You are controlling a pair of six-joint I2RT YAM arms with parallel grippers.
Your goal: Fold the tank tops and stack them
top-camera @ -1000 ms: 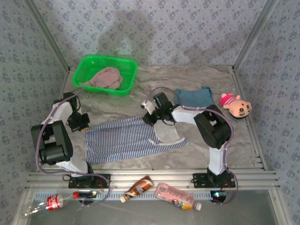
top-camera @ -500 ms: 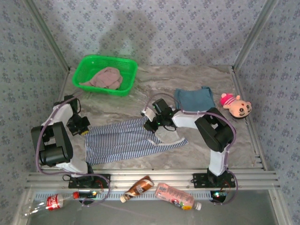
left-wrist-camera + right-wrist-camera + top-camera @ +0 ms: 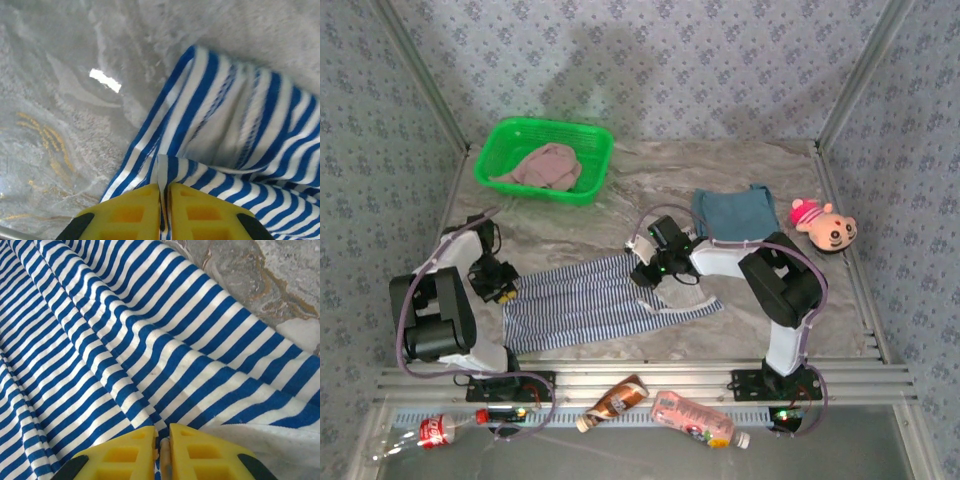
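Top external view: the left gripper (image 3: 498, 290) sits at the far-left corner of the striped tank top (image 3: 582, 302). From there the garment's long axis runs rightward across the worktop (image 3: 720, 165) to the right gripper (image 3: 646, 276), which sits on the same far edge. The body of the cloth lies nearer to the bases than either gripper. In the left wrist view the left gripper (image 3: 164, 189) is closed, its yellow fingers (image 3: 131, 214) pinching a raised fold of the striped tank top (image 3: 235, 125), which spreads away ahead and to the right of it. In the right wrist view the right gripper (image 3: 163, 441) is slightly open at the striped tank top (image 3: 125, 340), a thin edge of cloth showing between its fingers (image 3: 200, 450). Since each arm is at its own end, the fold probably turns on carrying this far edge toward the near one. The pink tank top (image 3: 545, 166) lies in the basket (image 3: 492, 142) beyond the left gripper, the teal tank top (image 3: 732, 211) beyond and right of the right gripper
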